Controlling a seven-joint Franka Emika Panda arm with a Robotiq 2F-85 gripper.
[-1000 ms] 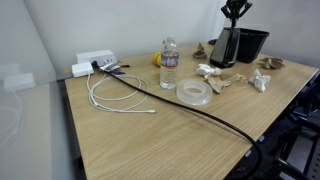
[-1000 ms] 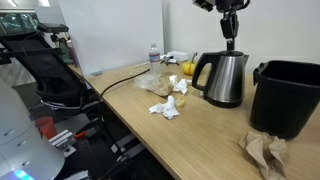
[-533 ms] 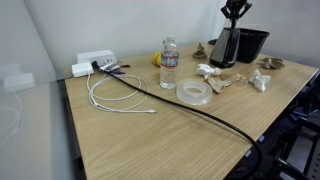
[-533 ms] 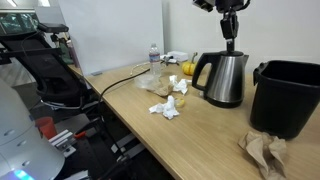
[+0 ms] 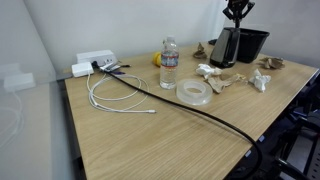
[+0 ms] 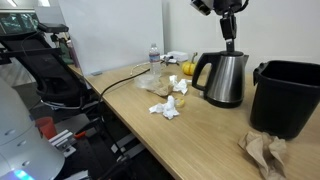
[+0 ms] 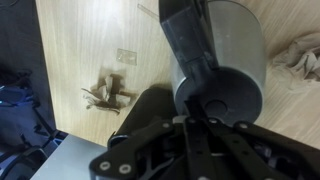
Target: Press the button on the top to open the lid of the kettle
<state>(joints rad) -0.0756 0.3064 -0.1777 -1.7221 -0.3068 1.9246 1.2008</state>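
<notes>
The dark grey kettle (image 6: 225, 80) stands upright on the wooden table (image 6: 190, 140) beside a black tub; it also shows in an exterior view (image 5: 225, 46). In the wrist view I look down on its round black lid (image 7: 235, 75), with the handle (image 7: 188, 40) running up the frame and a round button (image 7: 220, 107) near the handle's base. My gripper (image 6: 229, 42) hangs shut and empty a short way above the lid, fingertips together (image 7: 203, 118) next to the button. Whether they touch the lid cannot be told.
A black rectangular tub (image 6: 287, 95) stands close beside the kettle. A clear water bottle (image 5: 169, 63), tape roll (image 5: 193, 91), white cable (image 5: 115, 100), black cable (image 5: 190, 108), crumpled tissues (image 6: 168, 105), brown paper (image 6: 262, 150) and a yellow fruit (image 6: 188, 68) lie on the table.
The gripper has shifted very slightly above the kettle. The kettle and everything else on the table have stayed put.
</notes>
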